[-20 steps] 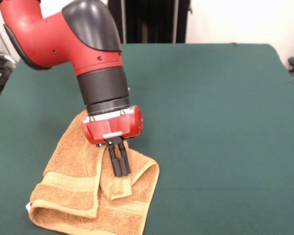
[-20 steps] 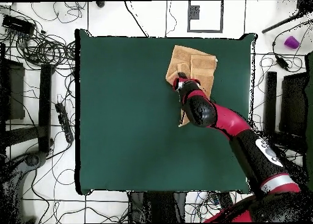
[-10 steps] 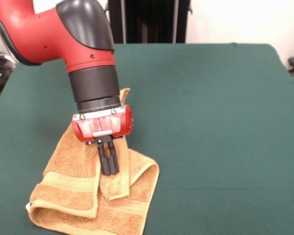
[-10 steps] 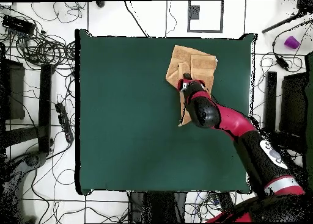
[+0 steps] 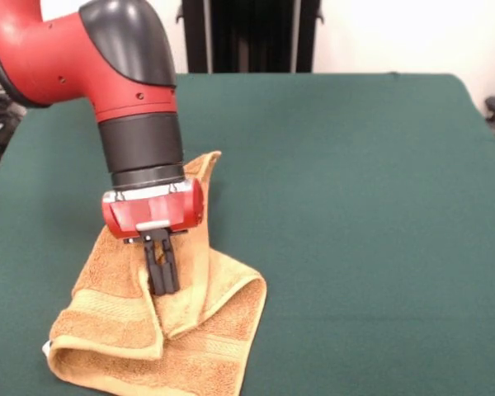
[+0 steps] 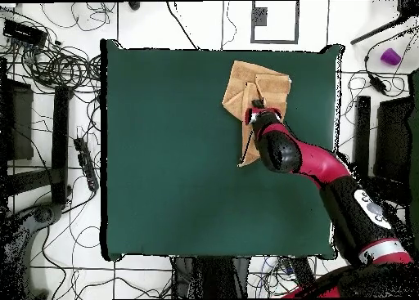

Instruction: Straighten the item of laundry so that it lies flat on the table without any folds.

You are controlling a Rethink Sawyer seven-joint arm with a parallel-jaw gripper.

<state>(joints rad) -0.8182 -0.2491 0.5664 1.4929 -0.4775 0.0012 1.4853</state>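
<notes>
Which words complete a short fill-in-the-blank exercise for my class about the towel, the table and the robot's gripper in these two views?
1. The towel lies on a table covered in dark ____ cloth.
2. The towel is not flat yet: it is still ____ over itself.
3. The gripper points down at the towel with its fingers ____ together.
4. In the front view, a small ____ tag shows at the towel's corner.

Missing words: green; folded; shut; white

The hand towel (image 5: 124, 318) is rough, looped golden terry with flatter woven bands; the table (image 5: 355, 206) wears matt green felt-like cloth.
</notes>
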